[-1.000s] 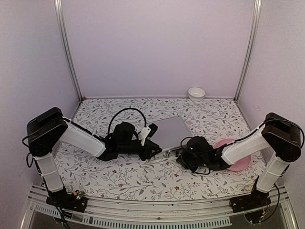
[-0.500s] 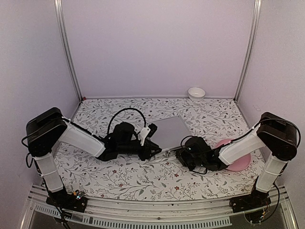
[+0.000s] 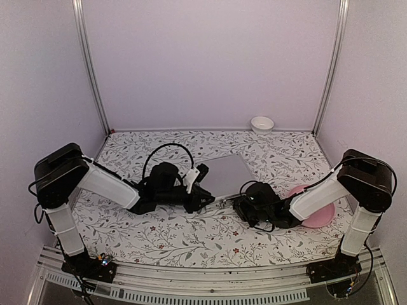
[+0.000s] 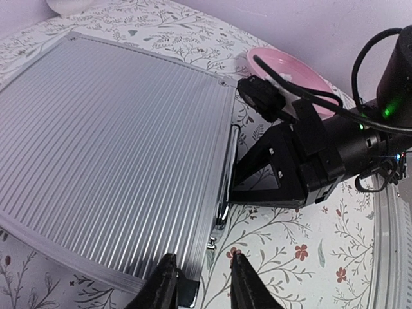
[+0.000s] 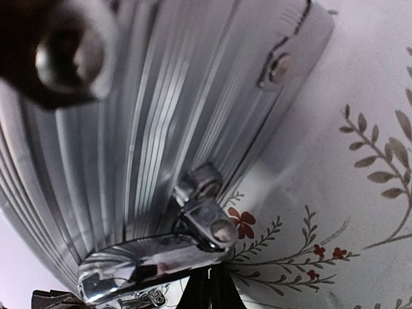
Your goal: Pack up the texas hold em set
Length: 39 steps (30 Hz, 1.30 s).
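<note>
Lying closed on the floral table (image 3: 191, 238) between lilac walls (image 3: 210, 63), the silver aluminium case (image 3: 226, 173) sits central. Left tool (image 4: 203, 259), narrowly parted, straddles its 7 o'clock corner. At 5 o'clock the right tool (image 4: 232, 191) is pinched together at the handle (image 4: 226, 161).

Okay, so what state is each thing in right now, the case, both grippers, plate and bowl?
Silver case: closed, lying flat.
Case handle: down against the case's edge.
Left gripper: jaws open at the case's corner.
Right gripper: jaws shut, tips at the handle.
Pink plate: upright, partly hidden.
White bowl: upright by back wall.
</note>
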Each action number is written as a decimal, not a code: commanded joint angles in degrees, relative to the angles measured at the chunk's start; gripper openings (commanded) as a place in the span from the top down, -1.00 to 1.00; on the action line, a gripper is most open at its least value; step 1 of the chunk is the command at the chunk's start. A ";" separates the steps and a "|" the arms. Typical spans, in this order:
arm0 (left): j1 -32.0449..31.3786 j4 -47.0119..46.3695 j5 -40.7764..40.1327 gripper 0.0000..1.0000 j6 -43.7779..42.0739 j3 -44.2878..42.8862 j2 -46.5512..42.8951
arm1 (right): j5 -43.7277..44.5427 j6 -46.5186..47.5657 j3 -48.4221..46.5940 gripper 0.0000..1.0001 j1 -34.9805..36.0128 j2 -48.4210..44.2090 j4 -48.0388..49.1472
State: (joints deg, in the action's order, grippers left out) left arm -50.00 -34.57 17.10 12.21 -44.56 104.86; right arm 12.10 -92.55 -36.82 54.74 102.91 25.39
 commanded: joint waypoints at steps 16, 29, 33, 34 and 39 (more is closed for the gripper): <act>5.02 -8.31 2.14 0.20 5.43 7.35 -7.35 | -2.01 11.70 2.27 0.28 0.09 -20.06 -23.26; 18.60 -0.43 1.61 -0.66 5.87 1.04 -9.46 | 2.20 59.61 -20.42 -0.82 -8.72 -15.76 -28.37; 27.31 -0.40 1.00 -0.72 7.91 1.09 -9.90 | 0.68 67.80 -20.75 -0.84 -15.92 -12.94 -20.45; 30.19 -0.72 1.32 -0.72 8.94 1.48 -10.18 | -0.55 69.46 -19.56 -0.84 -18.15 -12.92 -17.31; 46.28 -3.13 4.12 -0.71 13.26 6.39 -15.30 | -7.39 75.48 -15.65 -0.84 -33.96 -14.22 -9.74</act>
State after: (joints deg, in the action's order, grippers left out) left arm -13.69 -36.71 19.35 21.69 -41.65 94.70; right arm 9.39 -25.63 -54.57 30.74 89.38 8.56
